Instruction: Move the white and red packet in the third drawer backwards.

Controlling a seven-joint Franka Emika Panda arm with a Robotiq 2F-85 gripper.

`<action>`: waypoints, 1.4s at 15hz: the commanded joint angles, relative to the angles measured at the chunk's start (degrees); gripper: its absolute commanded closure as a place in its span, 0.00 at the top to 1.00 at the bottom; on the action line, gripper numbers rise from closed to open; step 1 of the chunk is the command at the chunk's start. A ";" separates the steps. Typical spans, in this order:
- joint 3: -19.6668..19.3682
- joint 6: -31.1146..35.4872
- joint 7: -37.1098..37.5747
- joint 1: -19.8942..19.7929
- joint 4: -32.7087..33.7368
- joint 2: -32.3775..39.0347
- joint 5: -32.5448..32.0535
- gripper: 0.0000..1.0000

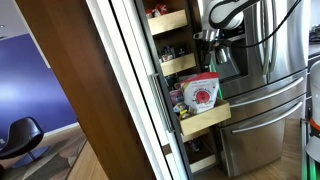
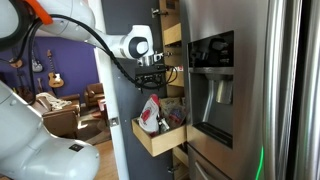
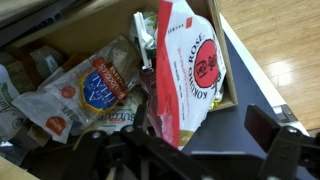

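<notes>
The fridge (image 2: 240,90) is the big thing here, right next to the pulled-out drawer (image 1: 208,121). The arm (image 2: 100,40) reaches in above that drawer. The packet (image 1: 202,92) stands in the drawer just behind its front panel and leans a bit. It's taller than everything else in the drawer.

The gripper (image 2: 152,72) hangs above the drawer, right over the packet's top. Its jaws look spread apart with nothing pinched between them. One finger (image 3: 268,128) sits way out to the side in the wrist view.

If I were driving this, I'd come straight down and pinch the red top band across the thin side, since a pouch like that will probably flop if grabbed low. Then I'd lift just enough to clear the clutter and slide it toward the back of the drawer. The shelf above the drawer looks tight, so keep the lift small.

The wrist view shows what's deeper in the drawer: a clear bag (image 3: 95,90) lying flat, which could block the way. Both exterior views show the height gap over the drawer, which the wrist view can't.
</notes>
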 commanded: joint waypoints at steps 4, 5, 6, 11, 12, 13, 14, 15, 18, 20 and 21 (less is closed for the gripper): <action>-0.98 0.05 -10.56 0.02 4.75 7.96 7.21 1.00; -0.67 0.10 -11.62 -0.24 4.94 8.85 7.76 1.00; -0.50 0.14 -12.60 -0.43 5.19 9.76 8.66 1.00; 0.50 0.67 -15.89 -1.85 5.53 13.54 10.16 0.62; 0.69 0.70 -16.37 -2.08 5.58 14.15 10.33 0.52; 0.91 0.75 -16.61 -2.33 5.68 14.76 10.42 0.45; 1.15 0.60 -16.93 -2.56 5.70 15.09 10.55 0.36; 1.45 0.41 -16.94 -2.80 5.74 15.24 10.58 0.30; 2.14 -1.10 -17.11 -3.32 6.39 14.93 10.77 0.08; 2.57 -2.62 -16.62 -3.62 7.10 14.33 10.65 0.00; 2.68 -3.72 -16.06 -3.79 7.76 14.11 10.85 0.00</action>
